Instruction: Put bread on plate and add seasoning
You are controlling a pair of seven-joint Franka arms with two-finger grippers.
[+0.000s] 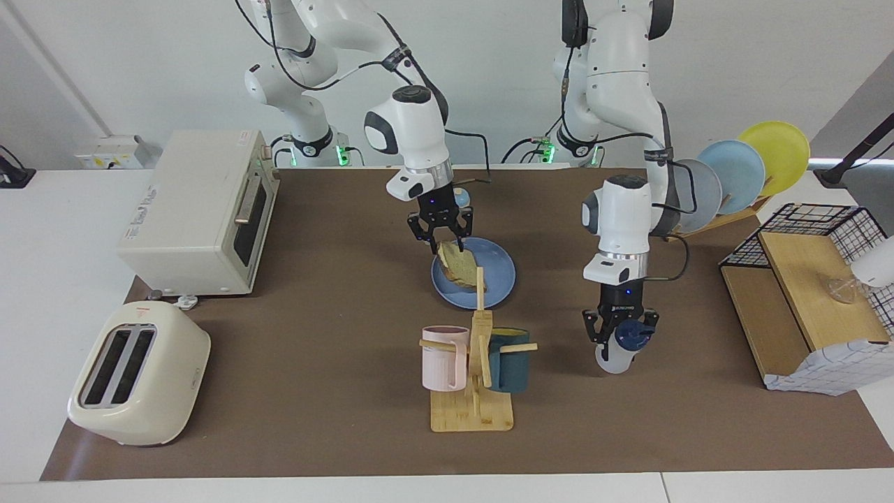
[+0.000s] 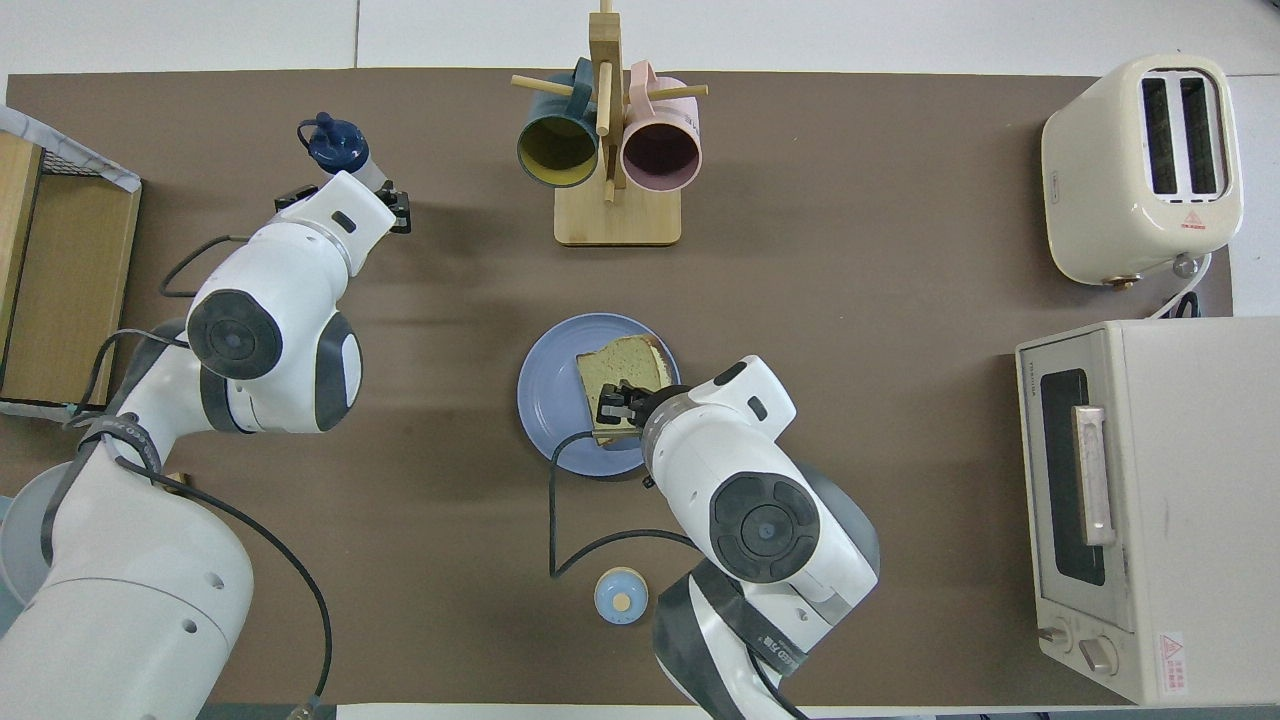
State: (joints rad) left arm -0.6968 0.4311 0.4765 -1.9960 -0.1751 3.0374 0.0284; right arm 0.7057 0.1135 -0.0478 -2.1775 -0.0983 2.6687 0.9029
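A brown mat (image 1: 314, 349) covers the white table, and the wooden mug rack (image 1: 475, 377) with a pink and a dark teal mug stands on it. Nearer to the robots than the rack lies the round, glossy medium-blue plate (image 1: 497, 278). On it rests the bread (image 1: 459, 265), one thick pale yellowish slice with a darker brown crust, lying almost flat. The right gripper (image 1: 440, 236) hangs just over the slice's edge with its fingers parted; whether they touch the crust cannot be told. Beside the rack, toward the left arm's end of the table, the left gripper (image 1: 619, 335) is clamped on the body of the seasoning (image 1: 618, 353), a small translucent white conical bottle with a dark navy cap, which is tilted.
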